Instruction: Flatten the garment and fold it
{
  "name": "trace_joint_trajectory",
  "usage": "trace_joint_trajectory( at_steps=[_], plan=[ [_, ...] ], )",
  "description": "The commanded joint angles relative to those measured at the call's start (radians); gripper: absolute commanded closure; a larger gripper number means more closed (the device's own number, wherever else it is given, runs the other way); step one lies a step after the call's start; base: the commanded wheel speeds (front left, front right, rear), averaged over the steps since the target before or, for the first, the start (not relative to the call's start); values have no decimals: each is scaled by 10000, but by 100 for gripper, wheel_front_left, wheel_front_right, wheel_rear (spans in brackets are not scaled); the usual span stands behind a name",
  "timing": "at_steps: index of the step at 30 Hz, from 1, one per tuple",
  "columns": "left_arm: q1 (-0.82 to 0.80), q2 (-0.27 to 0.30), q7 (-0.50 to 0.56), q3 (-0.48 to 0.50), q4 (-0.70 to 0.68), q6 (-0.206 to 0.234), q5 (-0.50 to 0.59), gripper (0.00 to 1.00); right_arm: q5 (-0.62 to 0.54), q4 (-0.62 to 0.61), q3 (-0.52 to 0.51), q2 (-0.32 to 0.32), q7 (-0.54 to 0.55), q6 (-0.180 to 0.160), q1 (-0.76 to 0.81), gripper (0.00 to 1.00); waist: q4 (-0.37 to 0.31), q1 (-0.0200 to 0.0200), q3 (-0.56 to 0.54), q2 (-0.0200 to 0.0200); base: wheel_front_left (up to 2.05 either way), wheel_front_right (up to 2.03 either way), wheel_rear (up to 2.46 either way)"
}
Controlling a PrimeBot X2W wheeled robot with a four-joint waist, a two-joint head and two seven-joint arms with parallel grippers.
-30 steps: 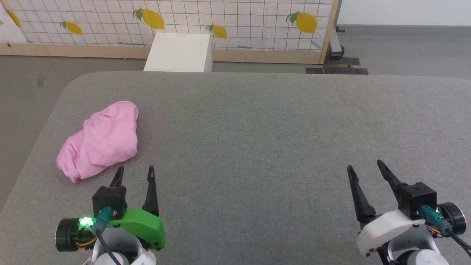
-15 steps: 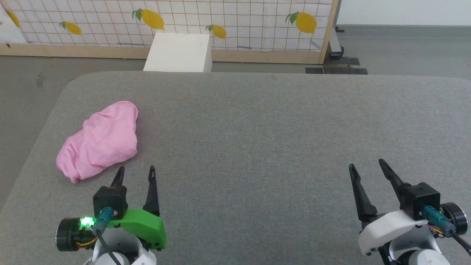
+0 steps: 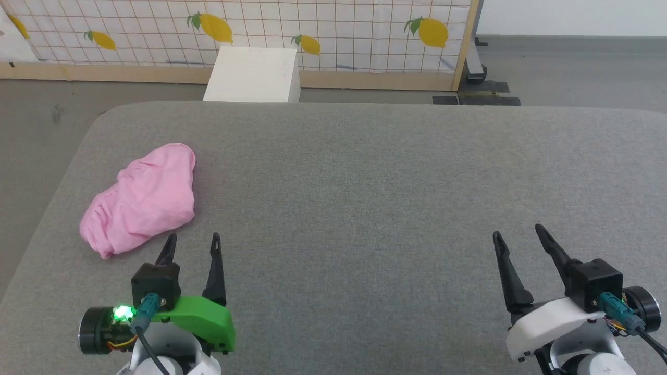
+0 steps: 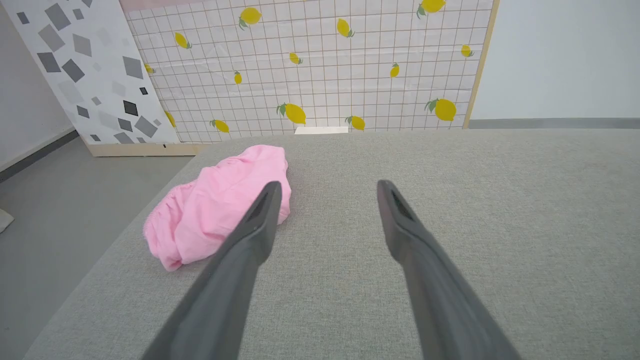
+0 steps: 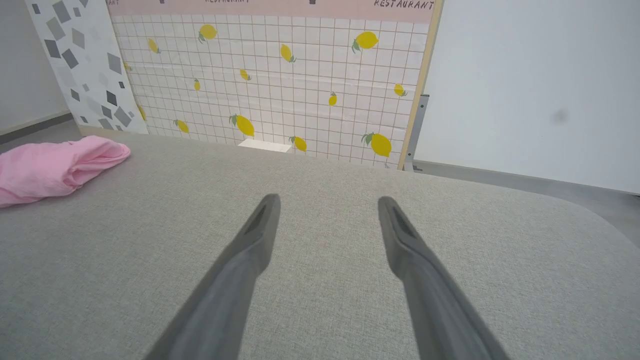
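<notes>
While the pink garment (image 3: pixel 139 199) is bunched up, both tools are held spread wide: left tool (image 3: pixel 193 236) near it, right tool (image 3: pixel 517 230) well apart.

The right gripper (image 3: pixel 516 229) has stayed still over the grey fabric surface (image 3: pixel 365 182).

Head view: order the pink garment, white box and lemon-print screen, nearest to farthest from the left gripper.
1. The garment, just ahead-left of the left gripper.
2. The white box, beyond the far edge of the table.
3. The lemon-print screen, behind the box.
</notes>
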Motion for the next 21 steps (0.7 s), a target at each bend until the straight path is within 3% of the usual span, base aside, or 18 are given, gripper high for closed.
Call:
trace_joint_trajectory(
  at_steps=[1, 21],
  plan=[
    [39, 81, -77, -30, -34, 30, -25, 0, 86, -46, 11, 15, -61, -7, -148, 0, 3, 0, -3, 0, 0, 0, 0],
    [82, 206, 61, -250, -24, 23, -182, 0, 186, 23, 78, 21, 6, -10, -172, 0, -17, -1, 29, 0, 0, 0, 0]
  ],
)
